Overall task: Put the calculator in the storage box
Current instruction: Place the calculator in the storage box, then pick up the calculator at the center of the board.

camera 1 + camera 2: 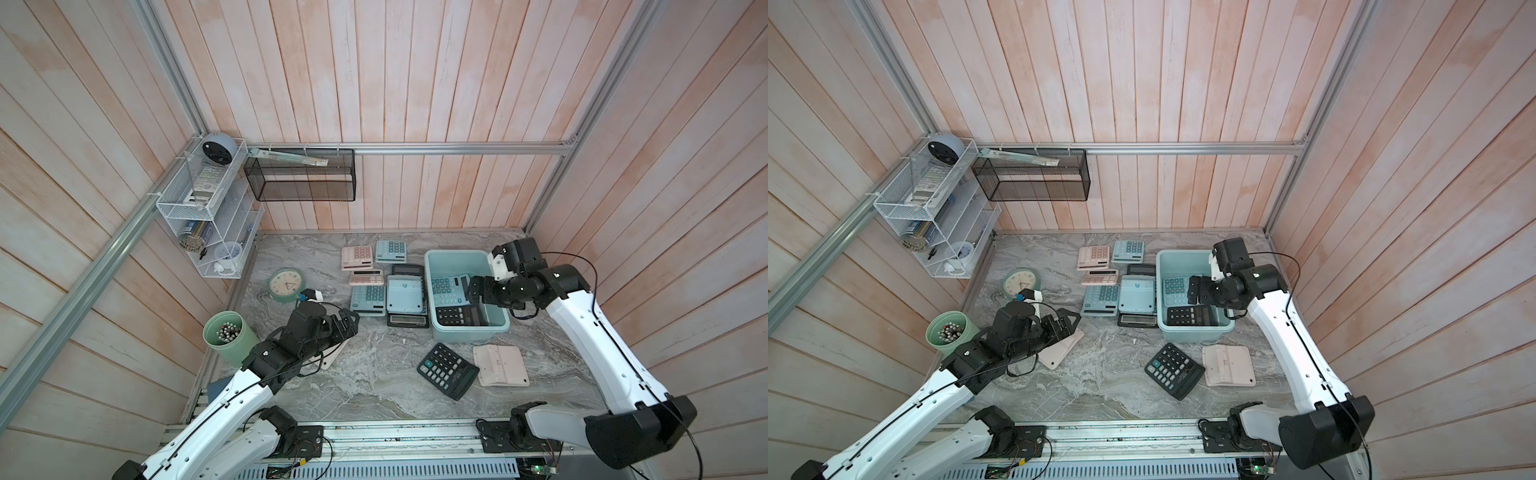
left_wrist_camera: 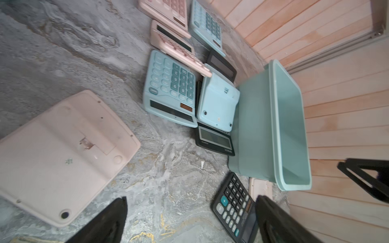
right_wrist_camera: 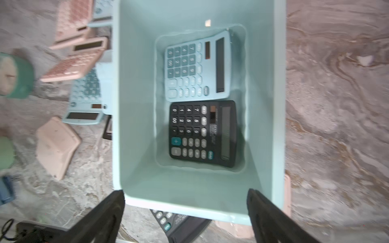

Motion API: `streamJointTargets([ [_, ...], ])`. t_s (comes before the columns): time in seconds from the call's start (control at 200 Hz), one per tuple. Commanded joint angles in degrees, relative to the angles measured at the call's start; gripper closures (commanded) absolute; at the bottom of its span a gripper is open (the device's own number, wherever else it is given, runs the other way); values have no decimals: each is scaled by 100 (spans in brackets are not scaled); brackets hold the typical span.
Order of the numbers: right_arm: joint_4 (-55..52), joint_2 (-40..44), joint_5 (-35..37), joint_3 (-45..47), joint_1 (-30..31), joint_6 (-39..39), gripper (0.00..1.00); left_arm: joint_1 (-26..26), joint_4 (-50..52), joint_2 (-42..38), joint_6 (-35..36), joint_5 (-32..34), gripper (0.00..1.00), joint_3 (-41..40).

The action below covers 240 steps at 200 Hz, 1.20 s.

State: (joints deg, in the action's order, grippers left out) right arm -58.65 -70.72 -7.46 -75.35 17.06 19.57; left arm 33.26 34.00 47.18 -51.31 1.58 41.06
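Observation:
The pale teal storage box (image 1: 457, 254) (image 1: 1183, 253) stands at the right rear of the marble table. Flat on its floor lie a teal calculator (image 3: 195, 67) and a black calculator (image 3: 202, 132). My right gripper (image 1: 473, 291) (image 3: 186, 193) hovers over the box, open and empty. My left gripper (image 1: 347, 322) (image 2: 191, 197) is open and empty above a pink face-down calculator (image 1: 1059, 351) (image 2: 59, 151) at the left. Another black calculator (image 1: 447, 370) and a pink face-down one (image 1: 500, 365) lie in front of the box.
Several pink, teal and black calculators (image 1: 386, 282) crowd the box's left side. A green pen cup (image 1: 226, 336) and a round clock (image 1: 286, 284) sit at the left. A black mesh basket (image 1: 299, 174) and a white wire shelf (image 1: 199, 208) hang on the walls.

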Motion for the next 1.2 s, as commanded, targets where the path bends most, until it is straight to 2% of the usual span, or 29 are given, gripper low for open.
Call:
streamJointTargets([
  [0.0, 847, 334, -895, 504, 124, -60, 2, -38, 318, -82, -157, 575, 0, -290],
  [0.21, 952, 702, -1228, 832, 208, -206, 2, -37, -42, 88, -281, 280, 0, -519],
  [0.355, 1046, 973, -1761, 1070, 406, -234, 2, -38, -361, 339, -318, -50, 0, -504],
  [0.56, 1021, 1128, -1522, 1320, 1138, -113, 2, -30, -722, 642, -339, -281, 0, -479],
  [0.65, 965, 1189, -1308, 1419, 1264, -66, 2, -38, -698, 774, -218, -138, 0, -418],
  [0.725, 1103, 1218, -1427, 1550, 1290, 29, 2, -96, -541, 915, -55, 122, 0, -326],
  [0.92, 1462, 900, -1344, 1501, 1925, 195, 2, -654, -131, 1011, 240, 470, 0, -220],
  [1.005, 1633, 683, -1272, 1436, 2203, 265, 2, -1090, -43, 993, 410, 606, 0, -264],
  [1.195, 2130, 65, -896, 1312, 2914, 607, 4, -2107, -343, 1452, 719, 284, 0, -221],
])
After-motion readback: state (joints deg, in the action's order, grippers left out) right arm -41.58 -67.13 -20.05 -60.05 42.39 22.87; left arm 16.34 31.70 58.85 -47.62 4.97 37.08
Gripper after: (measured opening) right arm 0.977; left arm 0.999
